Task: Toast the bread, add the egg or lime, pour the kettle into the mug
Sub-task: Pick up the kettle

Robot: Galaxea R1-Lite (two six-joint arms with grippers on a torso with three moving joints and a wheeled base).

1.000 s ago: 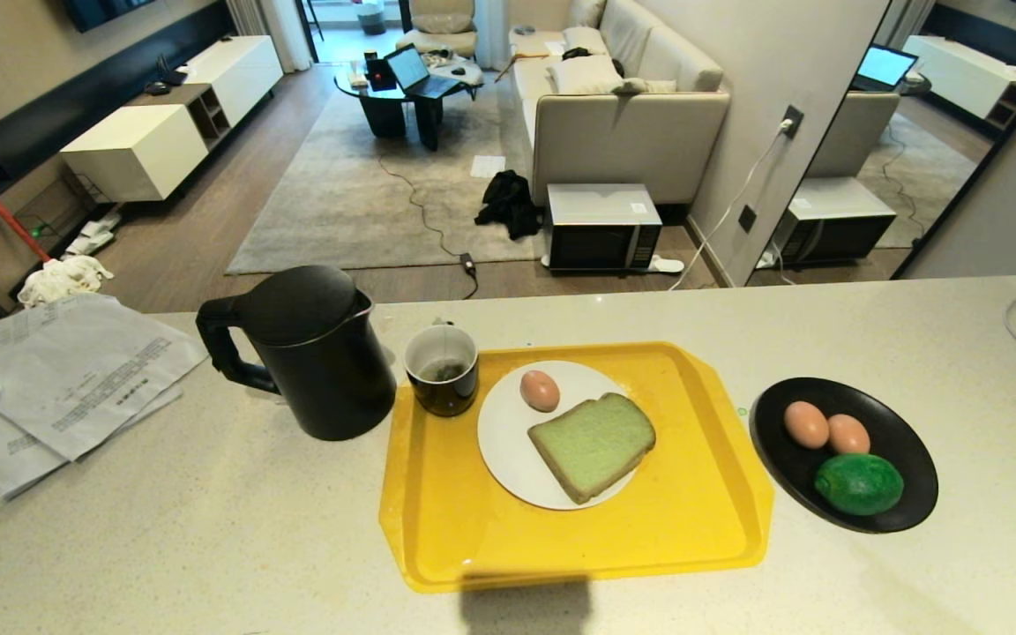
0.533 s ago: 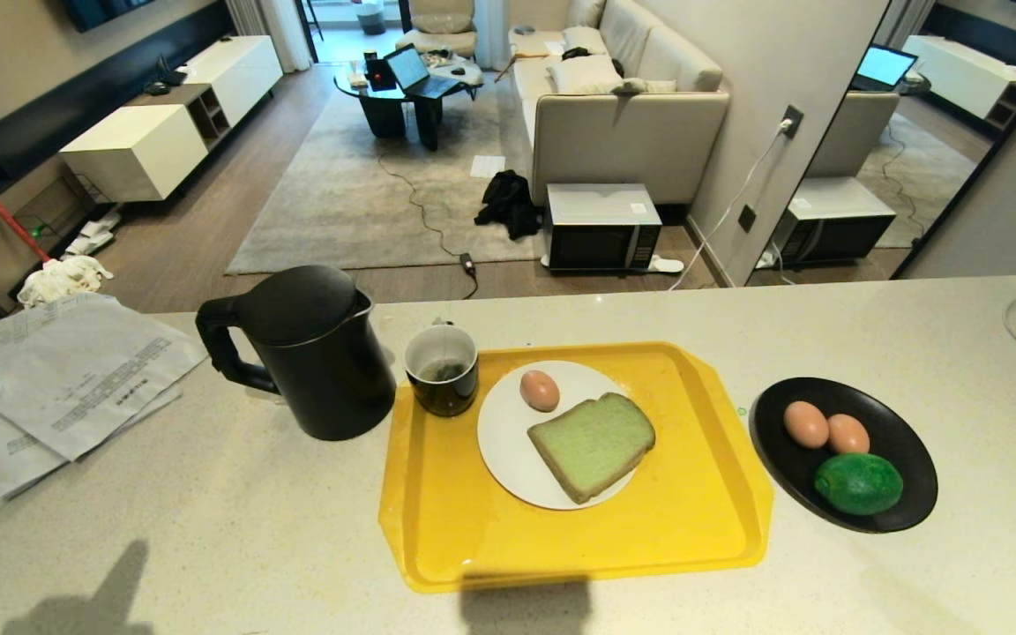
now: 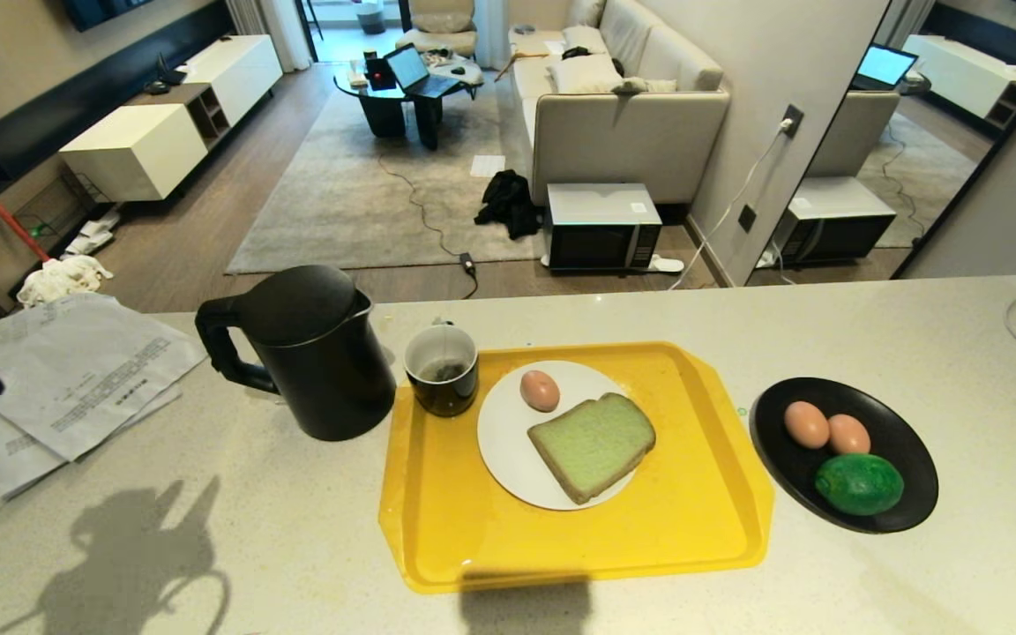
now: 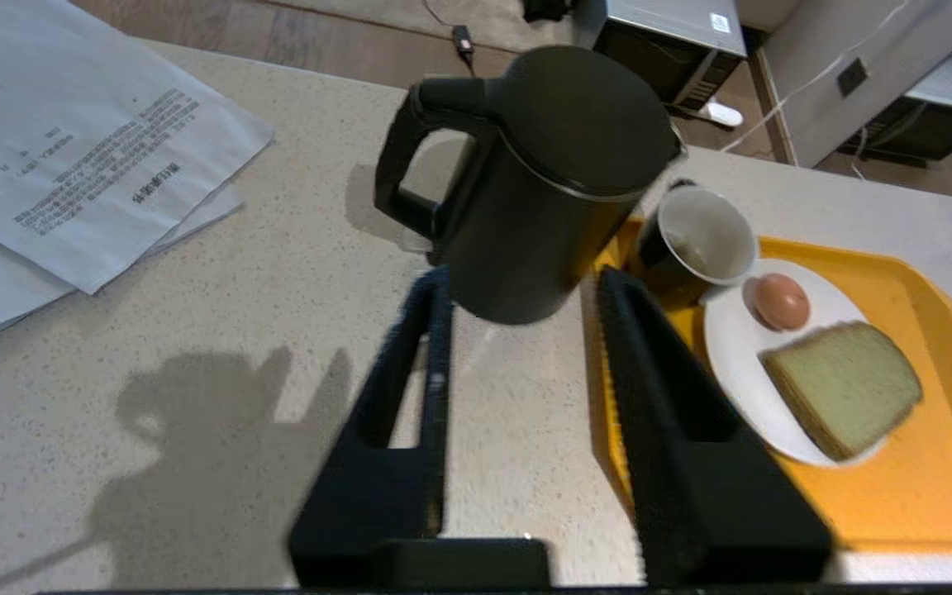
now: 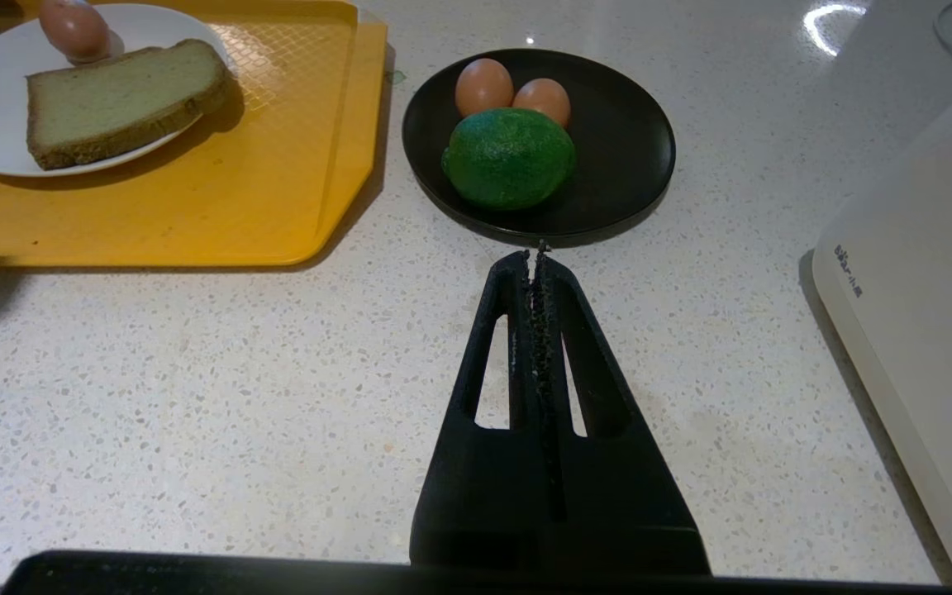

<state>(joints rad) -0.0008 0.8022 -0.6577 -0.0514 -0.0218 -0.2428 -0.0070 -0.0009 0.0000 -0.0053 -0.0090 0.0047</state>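
Black and matte, the tall electric kettle (image 3: 307, 353) stands on the speckled stone counter (image 3: 208, 494), just beside the left edge of the yellow plastic tray (image 3: 693, 511). Since a second ago the left gripper (image 4: 517, 289) has come up over the counter's left part, above the printed papers (image 3: 76, 370), and its jaws have spread apart; its shadow now falls on the stone. It holds nothing and points at the kettle, so pouring looks to be the step in hand. The right gripper (image 5: 535, 256) hangs low near the counter's front edge, jaws pressed together and empty.

On the tray, the short black mug (image 3: 443, 369) holds a tea bag, and the round white plate (image 3: 508, 459) carries the green-crumbed bread slice (image 3: 592, 445) and one pinkish-brown egg (image 3: 540, 390). Right of the tray, the black dish (image 3: 905, 441) holds two more eggs (image 3: 806, 423) and the dark green lime (image 3: 859, 483).
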